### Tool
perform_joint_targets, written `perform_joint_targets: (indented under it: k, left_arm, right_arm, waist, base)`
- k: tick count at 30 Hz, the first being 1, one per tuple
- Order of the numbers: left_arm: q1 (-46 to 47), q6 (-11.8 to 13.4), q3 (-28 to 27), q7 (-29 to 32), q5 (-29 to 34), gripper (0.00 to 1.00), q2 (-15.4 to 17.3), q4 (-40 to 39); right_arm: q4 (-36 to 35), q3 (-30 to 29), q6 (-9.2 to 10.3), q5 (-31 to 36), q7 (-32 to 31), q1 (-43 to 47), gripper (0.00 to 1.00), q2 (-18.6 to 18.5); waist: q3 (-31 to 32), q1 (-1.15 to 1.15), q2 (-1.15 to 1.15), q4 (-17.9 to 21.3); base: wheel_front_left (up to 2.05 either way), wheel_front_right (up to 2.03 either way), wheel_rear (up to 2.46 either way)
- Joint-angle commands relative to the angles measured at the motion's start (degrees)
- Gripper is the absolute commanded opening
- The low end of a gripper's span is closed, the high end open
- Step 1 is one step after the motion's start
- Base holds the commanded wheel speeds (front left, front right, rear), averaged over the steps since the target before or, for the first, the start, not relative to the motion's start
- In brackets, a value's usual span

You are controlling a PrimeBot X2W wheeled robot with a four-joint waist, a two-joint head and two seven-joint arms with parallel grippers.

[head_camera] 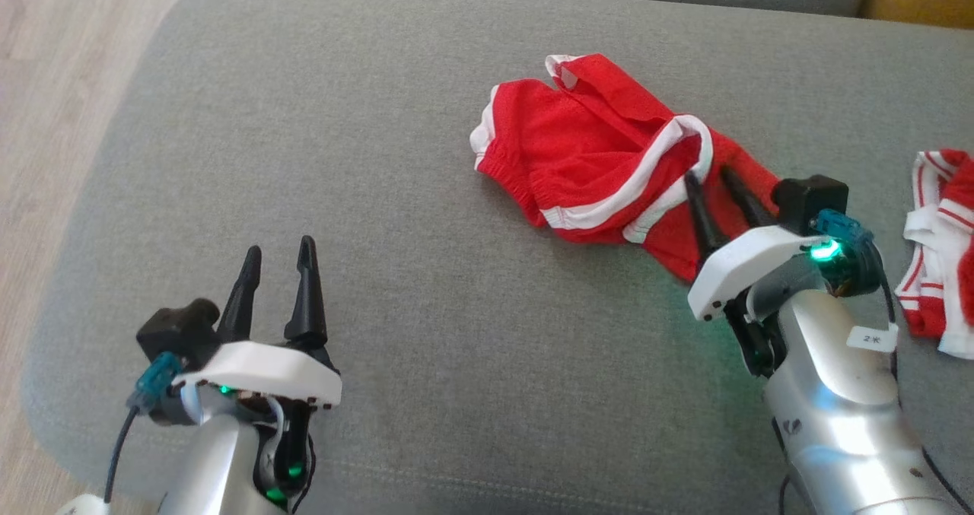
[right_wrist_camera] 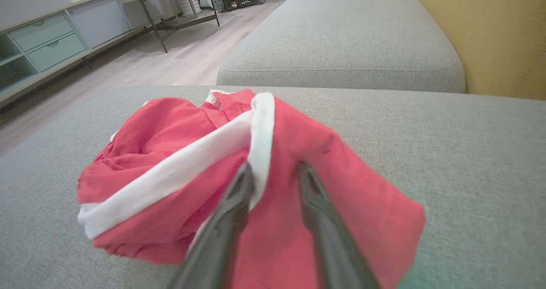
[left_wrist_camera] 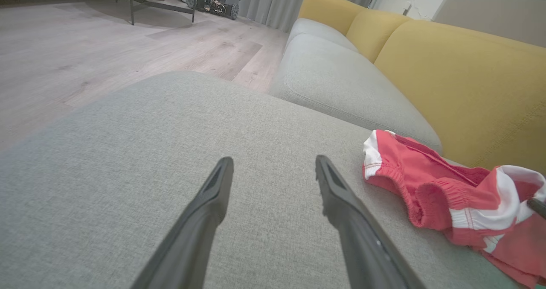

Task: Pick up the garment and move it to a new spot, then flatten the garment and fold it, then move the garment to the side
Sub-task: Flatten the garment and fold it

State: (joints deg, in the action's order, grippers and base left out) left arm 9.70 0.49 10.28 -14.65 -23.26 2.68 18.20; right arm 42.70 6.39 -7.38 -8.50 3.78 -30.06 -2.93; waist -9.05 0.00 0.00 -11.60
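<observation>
The garment (head_camera: 593, 150), red mesh shorts with white trim, lies crumpled on the grey cushion (head_camera: 380, 157), right of centre. My right gripper (head_camera: 711, 179) is down on its near right part. In the right wrist view the gripper's (right_wrist_camera: 275, 169) two fingers stand a little apart, astride a raised fold of the red cloth (right_wrist_camera: 179, 152) beside the white band. My left gripper (head_camera: 278, 252) hovers open over bare cushion at the lower left, well clear of the shorts. In the left wrist view its (left_wrist_camera: 273, 163) jaws are wide, with the garment (left_wrist_camera: 443, 186) off to the right.
A second red-and-white garment (head_camera: 940, 249) lies at the right edge of the cushion. The cushion's rounded left edge drops to wooden floor (head_camera: 46, 81). A yellow backrest (left_wrist_camera: 460, 75) rises behind, and another grey seat cushion (right_wrist_camera: 341, 37) adjoins beyond.
</observation>
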Motion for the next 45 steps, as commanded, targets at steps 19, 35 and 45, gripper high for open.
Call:
perform_joint_targets:
  k: [19,35,45]
  left_arm:
    - [0.8,1.2,-2.2,-0.3,-1.7,1.0,0.2,-2.3]
    - [0.1,1.9,-0.4,-0.3,-3.4,1.0,0.2,-3.2]
    - [0.5,1.4,-0.4,-0.3,-2.2,1.0,0.2,-2.6]
  right_arm:
    - [-12.5,13.4,-0.11,12.6,-3.8,-3.5,0.0,-10.9]
    - [-38.5,54.9,-0.11,2.1,-8.9,-11.8,0.0,-48.7]
    - [-37.9,59.5,-0.11,-2.1,-8.5,-7.2,0.0,-47.2]
  waist:
    - [4.8,0.0,0.0,7.1]
    - [5.7,0.0,0.0,10.2]
    - [5.2,0.0,0.0,10.6]
  base:
    - [0.0,0.0,0.0]
    - [0.0,0.0,0.0]
    - [0.0,0.0,0.0]
